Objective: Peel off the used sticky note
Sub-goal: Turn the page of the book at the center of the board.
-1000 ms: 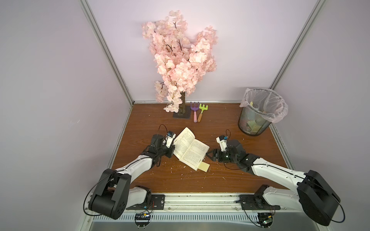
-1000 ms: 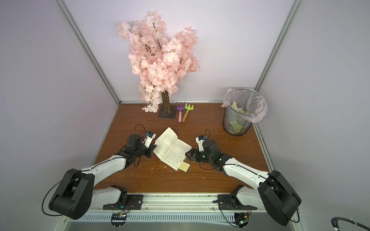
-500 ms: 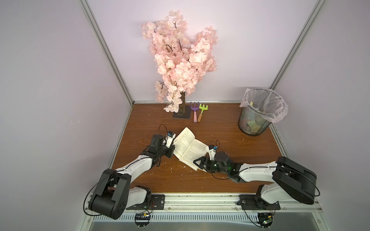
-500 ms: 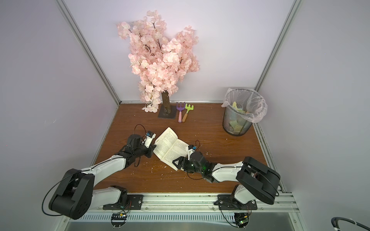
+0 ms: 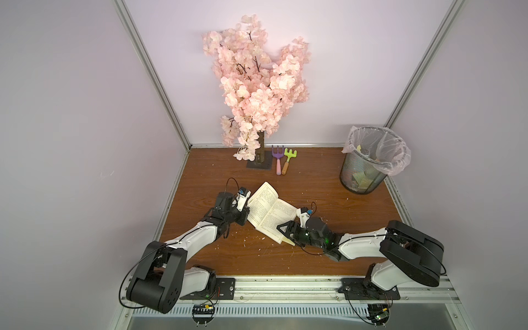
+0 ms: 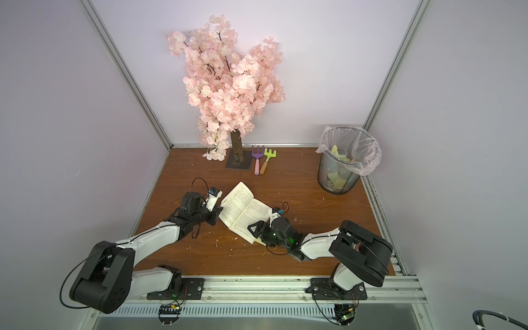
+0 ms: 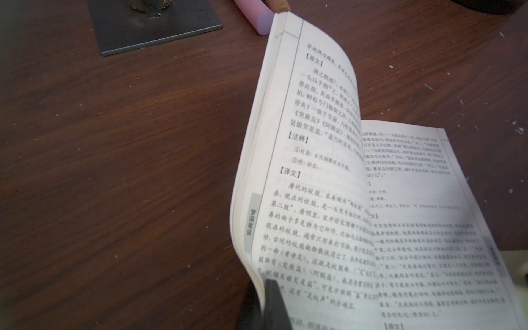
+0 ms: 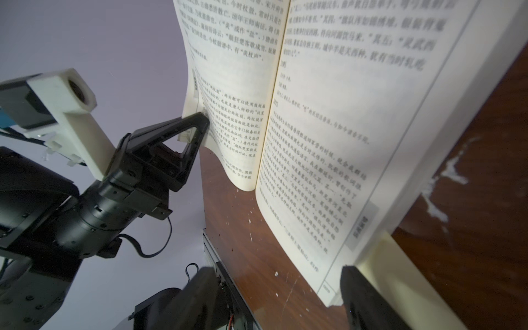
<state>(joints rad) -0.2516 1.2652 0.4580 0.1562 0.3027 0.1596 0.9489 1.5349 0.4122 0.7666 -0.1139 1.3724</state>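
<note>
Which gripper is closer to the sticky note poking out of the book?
Right. The right gripper, jaws open, sits at the near corner of the book, where the sticky note protrudes. The left gripper is shut on the opposite page's outer edge.

The left claw [image 8: 203, 121] pinches a page of the open book [image 8: 328, 128]. A pale sticky note [image 8: 405, 280] protrudes beneath its corner.

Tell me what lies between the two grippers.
The open book, in both top views: the left gripper pinches one page edge, the right gripper stands open at the opposite corner.
</note>
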